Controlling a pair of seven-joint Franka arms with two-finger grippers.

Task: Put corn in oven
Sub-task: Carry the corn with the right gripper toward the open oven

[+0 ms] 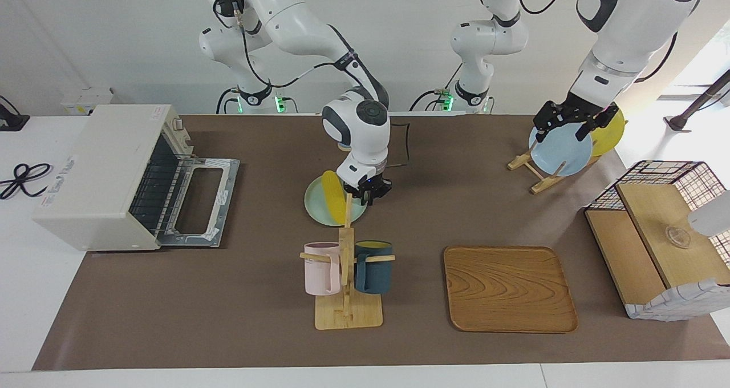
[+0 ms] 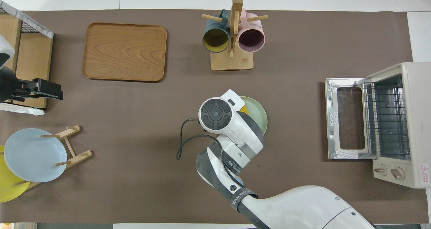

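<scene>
You are looking at the corn [image 1: 333,201] lying on the mint-green plate [image 1: 319,211], near the middle of the table. It is not yet lifted. The right gripper [image 1: 368,194] is hanging low at the plate's edge, just beside the corn and toward the left arm's end of the table. Its claw is closing, but you cannot tell whether it is touching the corn. In the overhead view the right arm's wrist is covering most of the plate, so only a sliver of the corn [image 2: 244,109] is showing.

The oven [image 1: 108,171] is standing at the right arm's end of the table, well apart from the corn. Its door [image 1: 197,201] is lying open and flat, and the wire rack inside is exposed and carrying nothing. Judge the task as being at its start: the oven is ready, while the grasp, the carry and the placing are all outstanding.

The left gripper [image 1: 573,120] is waiting with its claw released, high over the left arm's end of the table.

A brown mat [image 1: 171,308] is covering the table. A mug rack [image 1: 346,274] is standing on it, farther from the robots than the plate, and a wooden tray [image 1: 507,288] and a wire basket [image 1: 661,234] are lying toward the left arm's end. A plain white wall is rising at the robots' end of the table.
</scene>
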